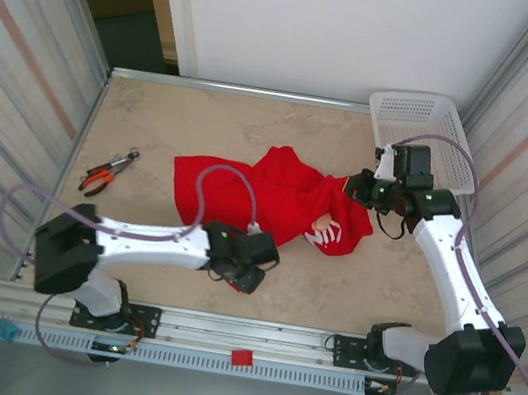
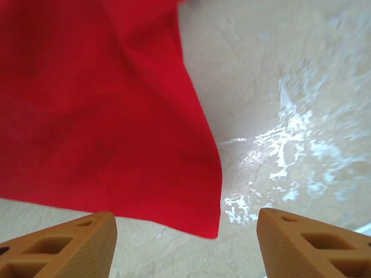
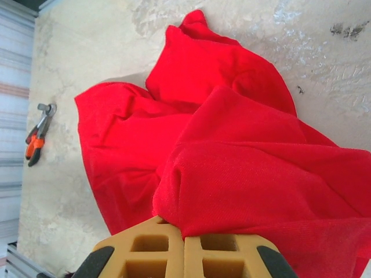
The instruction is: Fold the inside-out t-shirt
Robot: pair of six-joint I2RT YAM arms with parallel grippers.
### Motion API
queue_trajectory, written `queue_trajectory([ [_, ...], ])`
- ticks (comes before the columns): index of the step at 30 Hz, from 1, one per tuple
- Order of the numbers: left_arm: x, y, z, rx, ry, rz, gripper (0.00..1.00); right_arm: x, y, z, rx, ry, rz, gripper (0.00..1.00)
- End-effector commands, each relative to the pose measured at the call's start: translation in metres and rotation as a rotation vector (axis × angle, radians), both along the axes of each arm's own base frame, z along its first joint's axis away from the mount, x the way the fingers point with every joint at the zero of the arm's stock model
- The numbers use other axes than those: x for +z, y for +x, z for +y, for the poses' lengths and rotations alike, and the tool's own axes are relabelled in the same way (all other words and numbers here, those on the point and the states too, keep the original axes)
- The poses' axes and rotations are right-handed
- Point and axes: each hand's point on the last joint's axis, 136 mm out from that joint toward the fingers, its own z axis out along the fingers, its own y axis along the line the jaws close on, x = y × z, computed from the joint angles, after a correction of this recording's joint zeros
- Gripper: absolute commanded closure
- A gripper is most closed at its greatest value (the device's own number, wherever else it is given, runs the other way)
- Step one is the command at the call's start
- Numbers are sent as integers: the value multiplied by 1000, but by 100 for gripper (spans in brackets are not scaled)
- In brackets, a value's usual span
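Here, the one inside-out t-shirt (image 1: pixel 274 199) lies crumpled mid-way across the counter (image 1: pixel 155 119). The right gripper (image 3: pixel 184 237) pinches its edge, and the left gripper (image 2: pixel 185 243) stands wide by a hem corner. That corner is best taken squarely before spreading the cloth flat. There is also one pair of pliers (image 1: pixel 106 173) and one basket (image 1: pixel 419 117).

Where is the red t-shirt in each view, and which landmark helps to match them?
Top external: t-shirt crumpled at the middle of the table, between the arms.
Left wrist: upper left, its corner just ahead of the open left gripper.
Right wrist: middle and right, pinched in the right gripper.
Landmark: orange-handled pliers, left of the shirt from above, at the left edge in the right wrist view.
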Motion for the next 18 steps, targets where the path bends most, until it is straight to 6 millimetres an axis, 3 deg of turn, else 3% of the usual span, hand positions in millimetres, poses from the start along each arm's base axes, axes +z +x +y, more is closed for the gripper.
queue_trajectory([
  [1, -12, 3, 0, -61, 117, -79, 35, 9, 0, -1, 4, 9, -46, 100],
  [8, -37, 2, 1, -8, 154, -72, 37, 13, -1, -3, 0, 12, -60, 100],
  [10, -40, 3, 3, 0, 165, -77, 42, 14, -1, -5, -3, 11, -60, 100],
  [12, -44, 5, 7, 9, 181, -80, 57, 14, -2, -6, -5, 13, -59, 100],
  [14, -47, 7, 15, 21, 201, -76, 90, 14, -2, -7, -8, 14, -59, 100],
  [15, -45, 11, 21, 35, 216, -83, 100, 14, -3, -7, -8, 16, -59, 100],
  [18, -13, 35, 41, 51, 219, -136, 100, 15, -1, -6, -3, 24, -57, 100],
])
